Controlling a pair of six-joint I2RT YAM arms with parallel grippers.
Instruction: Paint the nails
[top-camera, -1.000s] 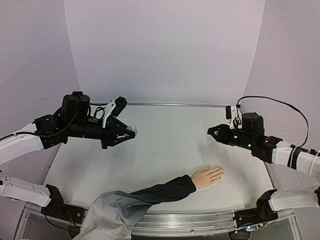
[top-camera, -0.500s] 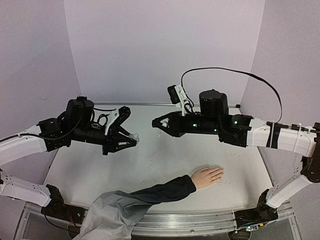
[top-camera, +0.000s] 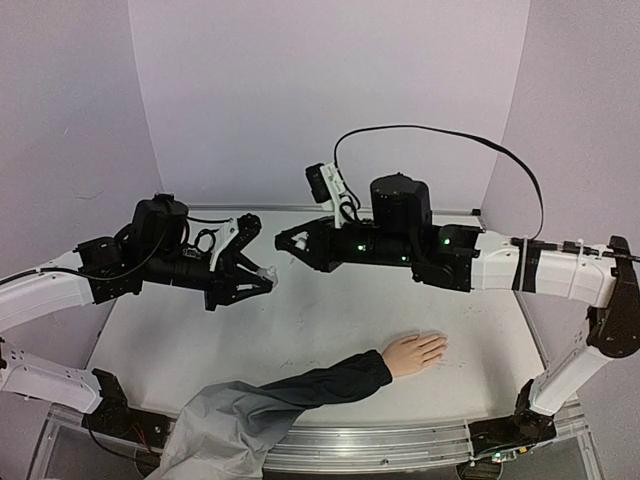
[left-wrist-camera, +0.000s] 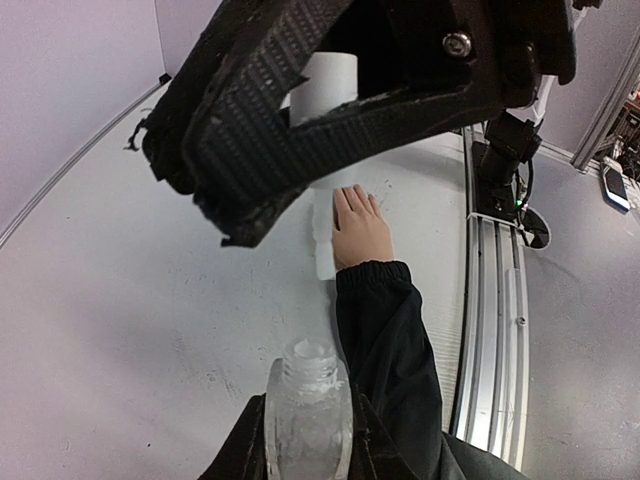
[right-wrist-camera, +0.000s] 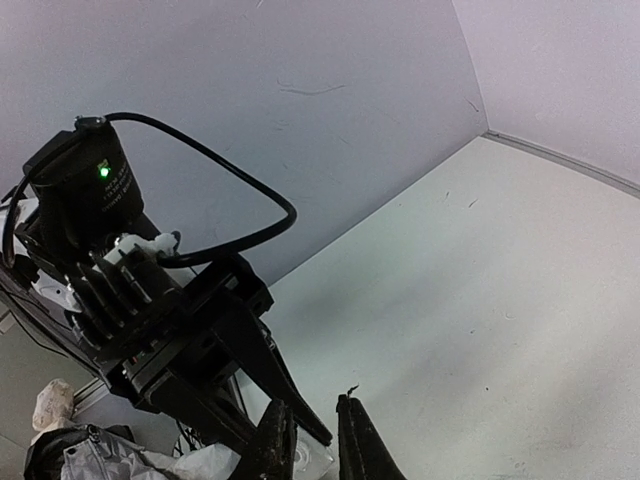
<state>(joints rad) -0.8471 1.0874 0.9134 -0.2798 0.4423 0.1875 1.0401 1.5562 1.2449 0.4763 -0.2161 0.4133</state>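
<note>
Over mid-table my right gripper, holding the brush cap, has swung to the left gripper pinching the bottle. Probably dipping the brush next; nails bare.

No readable text, label, brand or number in any view. Nothing legible on the clear bottle, the mannequin hand, the dark sleeve or the table.

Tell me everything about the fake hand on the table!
The hand is pale peach and looks like smooth plastic. It lies flat, palm down, on the white table near the front edge, fingers close together and pointing right. A dark navy sleeve with a gathered cuff covers its wrist. Its nails are skin-coloured and too tiny to make out.
</note>
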